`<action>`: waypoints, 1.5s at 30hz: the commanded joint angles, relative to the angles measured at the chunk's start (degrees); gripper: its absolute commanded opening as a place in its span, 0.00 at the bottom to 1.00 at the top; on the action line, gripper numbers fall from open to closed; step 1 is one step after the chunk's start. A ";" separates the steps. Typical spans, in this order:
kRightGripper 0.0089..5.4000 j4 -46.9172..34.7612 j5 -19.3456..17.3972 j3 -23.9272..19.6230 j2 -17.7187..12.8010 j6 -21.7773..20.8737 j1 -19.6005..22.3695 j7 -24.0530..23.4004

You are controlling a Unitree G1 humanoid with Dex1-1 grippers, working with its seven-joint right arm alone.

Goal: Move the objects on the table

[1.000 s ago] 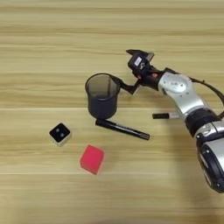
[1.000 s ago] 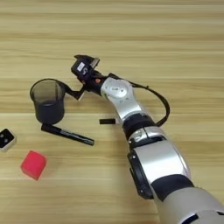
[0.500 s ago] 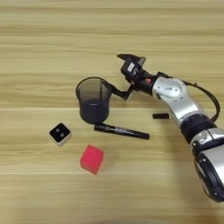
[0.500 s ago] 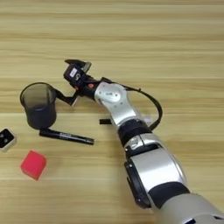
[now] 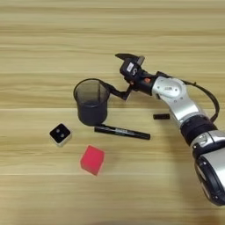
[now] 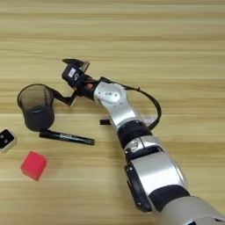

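A black mesh cup (image 5: pixel 91 110) stands upright left of the table's (image 5: pixel 52 39) middle. My right gripper (image 5: pixel 115 72) is just right of it and open. Its upper finger points left in the air, and its lower finger (image 5: pixel 117 91) reaches the cup's right rim and touches it. Nothing sits between the fingers. A black marker (image 5: pixel 122 132) lies flat just below and right of the cup. Further left and nearer me are a small white cube with a black dotted face (image 5: pixel 60 134) and a red cube (image 5: pixel 92 160).
A short black piece (image 5: pixel 161 116) lies on the wood beside my silver forearm (image 5: pixel 176 94), which crosses the table from the lower right. A black cable (image 6: pixel 149 103) loops off the forearm.
Over the first half second the cup slid left with my gripper against its rim. Since then both have moved slightly further left. The marker turned, its left end moving nearer me, and both cubes stayed put.
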State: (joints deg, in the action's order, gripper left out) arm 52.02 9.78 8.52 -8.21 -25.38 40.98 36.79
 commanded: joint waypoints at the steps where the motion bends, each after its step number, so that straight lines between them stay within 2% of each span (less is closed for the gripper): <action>1: 1.00 -2.33 -1.51 -1.23 -1.47 -0.01 4.69 -1.26; 9: 1.00 -0.23 -2.65 -3.98 -4.09 0.01 7.34 -2.15; 15: 1.00 2.40 -4.38 -7.32 -8.87 -0.44 10.43 -2.03; 20: 1.00 3.69 -7.65 -10.50 -13.13 0.02 12.11 1.32; 24: 1.00 2.37 -12.24 -13.35 -16.04 2.29 12.76 7.18; 28: 1.00 2.12 -14.31 -14.79 -19.63 4.03 13.87 12.22; 30: 1.00 2.80 -15.35 -15.23 -21.82 4.56 14.73 16.46; 33: 1.00 4.68 -16.54 -15.07 -25.04 3.76 15.11 26.63; 37: 1.00 7.57 -18.13 -15.88 -26.99 3.61 15.19 35.10; 40: 1.00 11.28 -18.80 -17.07 -28.60 3.75 15.14 38.78; 45: 1.00 13.34 -19.68 -18.07 -30.22 3.68 12.82 45.78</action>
State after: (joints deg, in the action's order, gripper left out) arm 67.30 -8.44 -8.31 -34.93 -21.32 50.90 82.05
